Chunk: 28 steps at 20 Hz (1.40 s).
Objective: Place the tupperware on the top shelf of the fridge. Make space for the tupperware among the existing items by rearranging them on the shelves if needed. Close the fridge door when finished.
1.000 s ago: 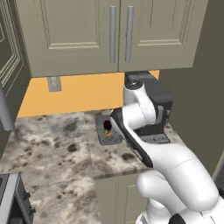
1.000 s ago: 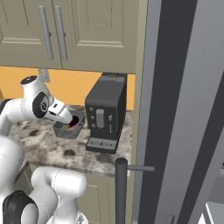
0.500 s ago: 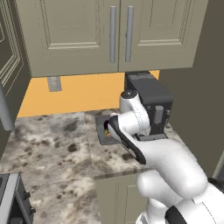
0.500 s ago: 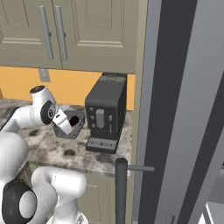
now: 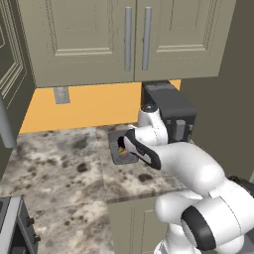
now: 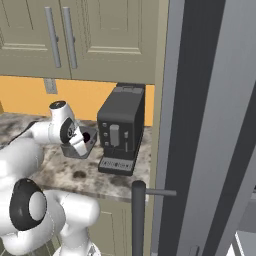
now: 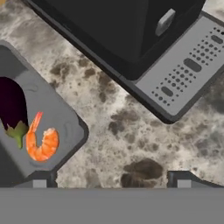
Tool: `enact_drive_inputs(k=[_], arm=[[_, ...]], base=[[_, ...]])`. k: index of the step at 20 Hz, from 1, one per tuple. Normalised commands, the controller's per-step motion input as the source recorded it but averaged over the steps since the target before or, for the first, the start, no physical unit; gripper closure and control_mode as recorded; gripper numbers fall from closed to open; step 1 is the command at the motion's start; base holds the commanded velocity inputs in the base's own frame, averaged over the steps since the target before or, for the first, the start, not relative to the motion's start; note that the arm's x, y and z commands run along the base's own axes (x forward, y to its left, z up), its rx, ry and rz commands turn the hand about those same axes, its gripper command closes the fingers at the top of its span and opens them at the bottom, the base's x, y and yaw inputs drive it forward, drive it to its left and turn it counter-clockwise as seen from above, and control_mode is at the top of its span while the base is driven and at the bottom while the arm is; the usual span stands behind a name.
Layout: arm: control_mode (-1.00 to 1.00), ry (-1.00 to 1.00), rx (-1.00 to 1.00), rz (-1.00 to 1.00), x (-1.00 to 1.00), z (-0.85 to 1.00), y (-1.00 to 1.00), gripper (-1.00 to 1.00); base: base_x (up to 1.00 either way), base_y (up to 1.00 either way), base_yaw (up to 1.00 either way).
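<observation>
Your arm has dropped lower and swung in toward the coffee machine [image 6: 121,131] since a second ago; the white wrist now sits right over the tupperware [image 5: 121,149], covering more of it than before. The tub itself hasn't shifted: it sits on the marbled bench [image 5: 64,163], just left of the machine's drip tray [image 7: 183,70]. Your fingers [image 7: 40,180] stand wide apart, holding nothing, one tip low over the tub's near corner, the other over bare stone. From the hand view you get the tupperware [image 7: 41,131] cut off at the left edge, an orange shrimp and a dark purple eggplant inside. From the right base view the tub [image 6: 80,145] is mostly hidden behind the hand, and the gripper [image 6: 79,142] is hard to make out. The fridge [image 6: 210,125] fills that side, its door edge and bar handle cut off below.
</observation>
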Motion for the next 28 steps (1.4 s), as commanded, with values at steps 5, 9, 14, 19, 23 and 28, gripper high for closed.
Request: enact_drive_inputs(k=[5, 9, 14, 19, 23, 28], arm=[[-1.00, 0.00, 0.00, -0.04, 0.48, -0.04, 0.07, -1.00], [-1.00, 0.00, 0.00, -0.02, 0.23, -0.42, 0.15, -1.00], [-1.00, 0.00, 0.00, -0.01, 0.18, -0.47, 0.19, -1.00], [-1.00, 0.00, 0.00, -0.01, 0.23, -0.32, 0.11, -1.00], [-1.00, 0.00, 0.00, -0.02, 0.30, -0.19, 0.03, -1.00], [-1.00, 0.00, 0.00, -0.02, 0.29, -0.20, 0.02, -1.00]], base=[[0.00, 0.00, 0.00], [0.00, 0.00, 0.00], [0.00, 0.00, 0.00], [0.00, 0.00, 0.00], [0.00, 0.00, 0.00], [0.00, 0.00, 0.00]])
